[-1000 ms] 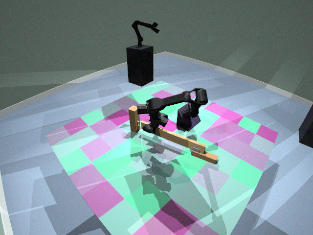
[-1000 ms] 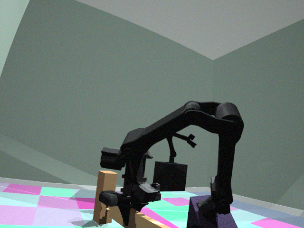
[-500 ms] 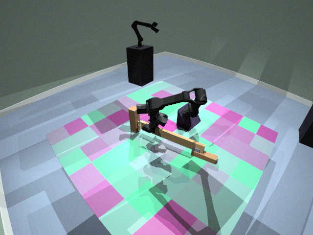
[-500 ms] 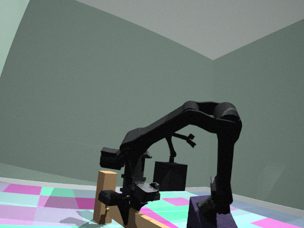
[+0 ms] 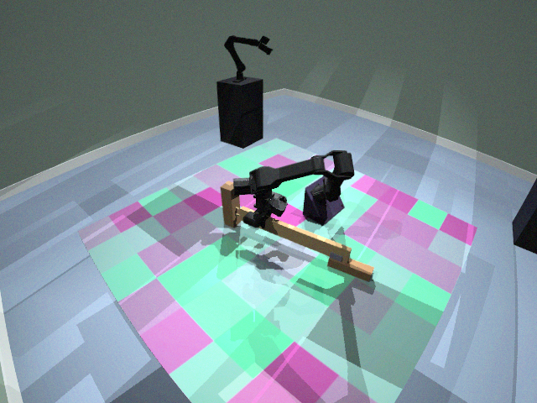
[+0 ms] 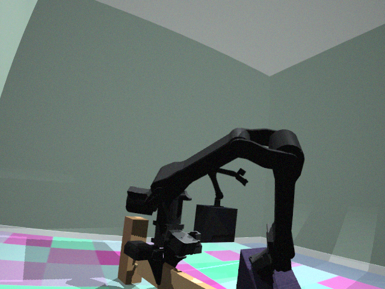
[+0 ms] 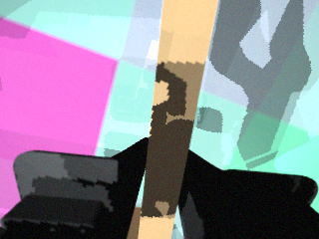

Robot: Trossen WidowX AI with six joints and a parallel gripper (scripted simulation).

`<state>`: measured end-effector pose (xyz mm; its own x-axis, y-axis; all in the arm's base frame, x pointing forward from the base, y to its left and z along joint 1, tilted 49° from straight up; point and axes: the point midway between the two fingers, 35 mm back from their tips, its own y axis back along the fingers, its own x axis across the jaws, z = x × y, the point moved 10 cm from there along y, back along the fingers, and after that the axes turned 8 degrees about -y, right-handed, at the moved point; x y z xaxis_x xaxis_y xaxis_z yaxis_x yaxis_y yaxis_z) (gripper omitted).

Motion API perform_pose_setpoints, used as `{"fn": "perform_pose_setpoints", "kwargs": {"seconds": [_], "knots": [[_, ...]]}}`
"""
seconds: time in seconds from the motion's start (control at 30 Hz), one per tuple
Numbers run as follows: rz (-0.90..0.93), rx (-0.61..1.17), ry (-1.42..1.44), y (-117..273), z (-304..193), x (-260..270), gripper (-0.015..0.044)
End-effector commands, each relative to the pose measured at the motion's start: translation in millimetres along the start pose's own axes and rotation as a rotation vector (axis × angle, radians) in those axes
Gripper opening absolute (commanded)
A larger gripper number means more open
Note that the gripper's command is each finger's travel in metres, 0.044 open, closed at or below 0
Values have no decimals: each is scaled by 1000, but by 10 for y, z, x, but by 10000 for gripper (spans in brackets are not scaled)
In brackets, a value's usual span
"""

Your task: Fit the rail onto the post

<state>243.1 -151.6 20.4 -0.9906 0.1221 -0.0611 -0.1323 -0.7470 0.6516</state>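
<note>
Pinching the wooden rail [image 5: 310, 237] [image 6: 190, 280] [image 7: 186, 35] from both sides, my gripper [image 5: 263, 222] [image 6: 166, 274] [image 7: 159, 143] is closed on it, close to the post end. I judge that grip sensible: near the joint I can steer the holes, while the far end needs only its support. The fingers point down and straddle the rail's narrow width, which leaves its end face free to meet the post [image 5: 229, 204] [image 6: 123, 247].

The rail's near end is up off the patterned mat [image 5: 186, 321] [image 6: 73, 257] [image 7: 55, 85], right beside the upright post; its far end sits at the low block [image 5: 361, 269], where the grey bracket [image 5: 336, 256] appears to cradle it. That support probably serves as my pivot, so lifting here should level the whole length.

I can't tell whether the pegs have entered the holes or whether any gap remains, as my own wrist and the shadows muddle the joint. I'd judge this to be the aligning or pushing-in stage. Next I should keep the rail level and press gently along its length, since a tilt could jam the pegs or a sideways shove could unseat the far end. Letting go must wait for firm contact.
</note>
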Motion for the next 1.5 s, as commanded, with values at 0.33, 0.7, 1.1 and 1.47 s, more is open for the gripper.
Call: {"fn": "perform_pose_setpoints", "kwargs": {"seconds": [0.33,0.7,1.1,1.47], "knots": [[-12,7,3,38,-54,-20,0],[-12,7,3,40,-79,-23,0],[-12,8,3,41,-108,-27,0],[-13,8,3,41,-134,-31,0]]}}
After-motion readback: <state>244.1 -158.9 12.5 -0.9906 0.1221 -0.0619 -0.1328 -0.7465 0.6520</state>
